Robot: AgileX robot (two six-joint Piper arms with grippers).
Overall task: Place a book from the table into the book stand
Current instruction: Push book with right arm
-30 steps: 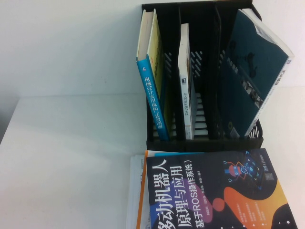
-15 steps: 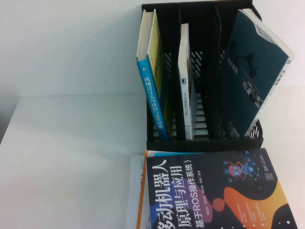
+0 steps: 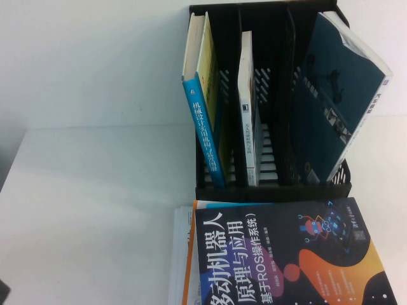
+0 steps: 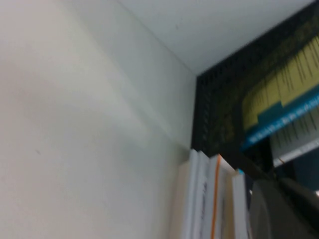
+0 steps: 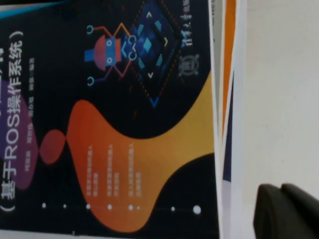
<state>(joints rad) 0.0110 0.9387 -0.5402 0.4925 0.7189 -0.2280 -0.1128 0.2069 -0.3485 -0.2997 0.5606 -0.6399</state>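
Note:
The book (image 3: 286, 254) with the dark cover, white Chinese title and orange and purple blobs lies flat on top of a stack at the table's (image 3: 95, 210) front, just before the black book stand (image 3: 273, 190). Its cover fills the right wrist view (image 5: 124, 114). My right gripper (image 5: 280, 199) is shut and empty over bare table beside the stack's edge. My left gripper (image 4: 279, 209) is held high at the stack's other side, near the page edges (image 4: 214, 199). Neither gripper shows in the high view beyond a dark bit (image 3: 3, 293) at the left corner.
The stand holds a blue-spined book (image 3: 202, 127) in its left slot, a thin white book (image 3: 247, 108) in the middle and a teal-covered book (image 3: 337, 95) leaning in the right slot. Orange-edged and white books (image 3: 184, 254) lie under the dark one. White wall behind.
A dark bit of the left arm has come into the high view's lower left corner. The books and the stand have not moved.

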